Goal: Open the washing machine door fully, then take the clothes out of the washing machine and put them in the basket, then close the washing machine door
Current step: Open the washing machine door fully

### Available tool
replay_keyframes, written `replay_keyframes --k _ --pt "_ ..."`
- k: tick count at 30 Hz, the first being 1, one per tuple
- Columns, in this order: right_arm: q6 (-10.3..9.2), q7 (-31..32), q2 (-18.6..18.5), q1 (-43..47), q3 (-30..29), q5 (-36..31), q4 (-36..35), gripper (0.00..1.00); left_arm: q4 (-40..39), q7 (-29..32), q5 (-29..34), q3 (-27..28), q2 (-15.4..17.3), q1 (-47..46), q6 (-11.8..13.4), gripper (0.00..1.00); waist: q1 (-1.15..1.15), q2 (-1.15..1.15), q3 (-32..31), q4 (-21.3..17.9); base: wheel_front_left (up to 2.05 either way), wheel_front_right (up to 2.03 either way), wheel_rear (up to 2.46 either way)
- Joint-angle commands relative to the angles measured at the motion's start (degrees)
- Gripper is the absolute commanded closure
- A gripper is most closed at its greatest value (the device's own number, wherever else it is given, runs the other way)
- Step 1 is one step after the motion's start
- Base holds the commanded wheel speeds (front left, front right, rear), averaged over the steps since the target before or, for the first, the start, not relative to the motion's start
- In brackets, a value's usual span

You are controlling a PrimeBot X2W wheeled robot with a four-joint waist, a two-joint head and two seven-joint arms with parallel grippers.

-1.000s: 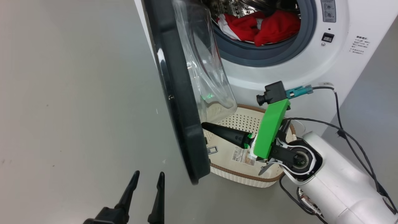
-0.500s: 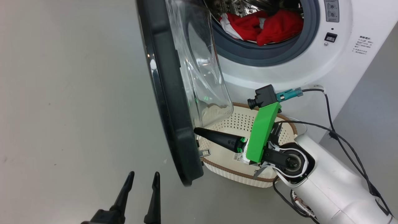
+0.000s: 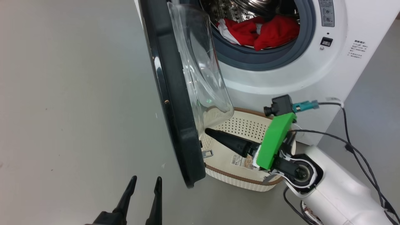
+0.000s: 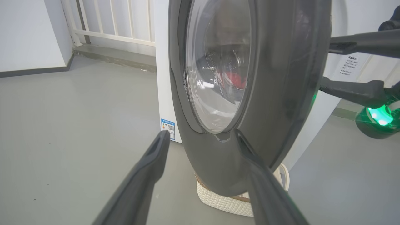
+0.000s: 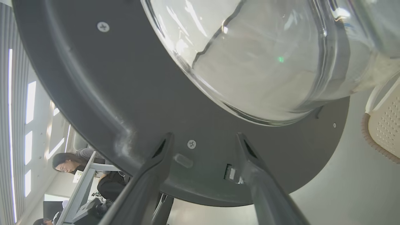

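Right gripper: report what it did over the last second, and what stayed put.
The right gripper has opened its jaws and drawn its tip back slightly from the washing machine door, at its inner rim; it holds nothing. Unchanged: the left gripper open and idle, the clothes inside the washing machine, the basket empty below the door.

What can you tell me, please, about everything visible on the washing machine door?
The washing machine door is round, with a glossy black rim and a clear glass bowl bulging from its inner face, which bears screws and a metal latch. Swung out, its lower edge hangs over the basket. The right hand, open, points at its inner face.
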Motion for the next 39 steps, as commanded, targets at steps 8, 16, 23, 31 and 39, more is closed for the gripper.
replay_keyframes --k 8,16,23,31,39 --pt "0.39 -6.8 -2.9 5.5 -1.4 -1.3 0.0 0.0 0.8 -0.7 0.8 2.9 0.5 -1.5 -1.6 0.0 0.0 0.0 -1.2 -1.2 0.0 0.0 0.0" --pt "0.39 -12.3 -5.8 10.9 -2.1 -1.5 1.5 0.0 1.2 -0.7 1.2 4.2 0.5 -1.2 -2.1 0.0 0.0 0.0 -1.5 -3.4 0.0 0.0 0.0" --pt "0.39 -18.4 -8.8 14.5 -1.5 -4.5 3.3 0.0 1.3 -0.7 1.5 5.3 0.5 -0.8 -2.3 0.0 0.0 0.0 -1.8 -5.2 0.0 0.0 0.0" --pt "0.39 -26.9 -11.5 17.0 1.1 -9.0 6.3 0.0 1.3 -0.7 1.5 6.2 0.5 -0.5 -2.5 0.0 0.0 0.0 -1.8 -6.6 0.0 0.0 0.0" --pt "0.39 -36.6 -13.7 18.4 3.3 -16.4 9.4 0.0 1.3 -0.7 1.3 6.3 0.5 -0.5 -2.4 0.0 0.0 0.0 -1.8 -7.0 0.0 0.0 0.0"
